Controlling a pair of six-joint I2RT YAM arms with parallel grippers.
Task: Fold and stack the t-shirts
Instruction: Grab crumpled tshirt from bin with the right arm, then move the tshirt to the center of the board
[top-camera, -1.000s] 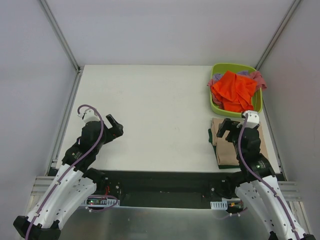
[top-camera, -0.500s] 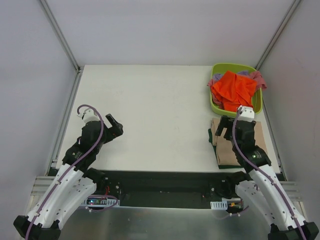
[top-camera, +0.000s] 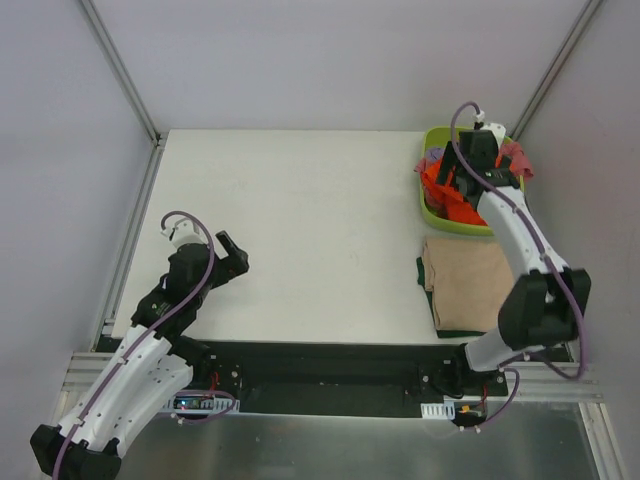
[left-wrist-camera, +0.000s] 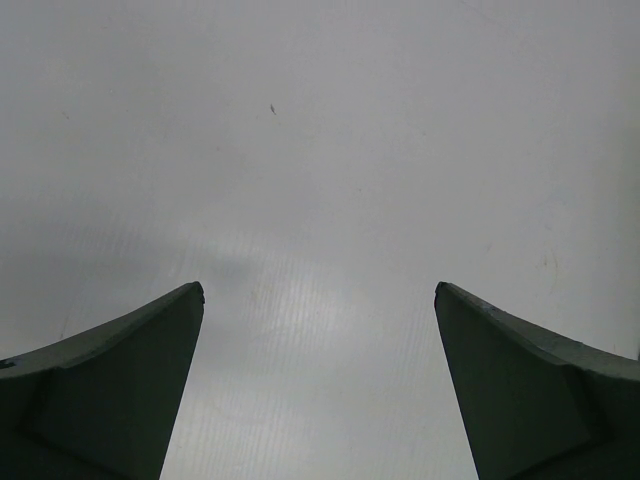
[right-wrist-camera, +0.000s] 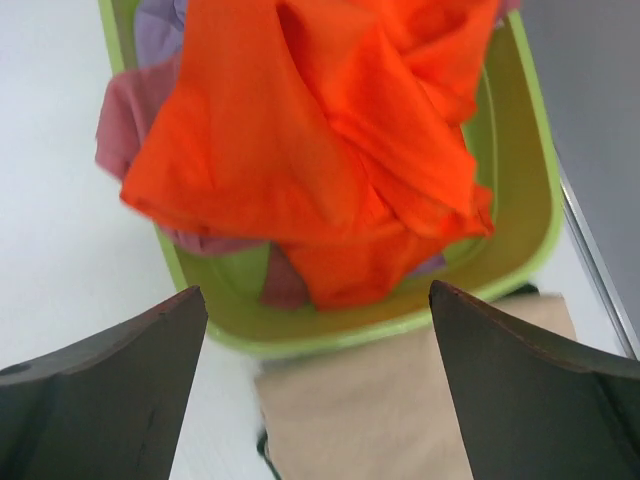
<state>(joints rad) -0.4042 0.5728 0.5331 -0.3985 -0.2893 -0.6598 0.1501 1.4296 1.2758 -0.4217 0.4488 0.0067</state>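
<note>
The right gripper (right-wrist-camera: 315, 292) hangs over the lime-green tub (right-wrist-camera: 528, 215) with its jaws spread wide and nothing between them. The orange t-shirt (right-wrist-camera: 330, 130) lies straight ahead of it and below. That shirt is a crumpled heap on top of the tub's load, with no clear long axis, so I'd expect a pinch on a raised fold. A pink shirt (right-wrist-camera: 125, 120) and a lavender one (right-wrist-camera: 160, 20) peek out beneath it. Just beside the tub, on the robot's side, a folded tan shirt (top-camera: 468, 280) rests on a dark green one (top-camera: 460, 331). The left gripper (left-wrist-camera: 320, 290), also open, hovers over bare table (top-camera: 300, 200), well apart from the tub, so the right arm is clearly nearer.
</note>
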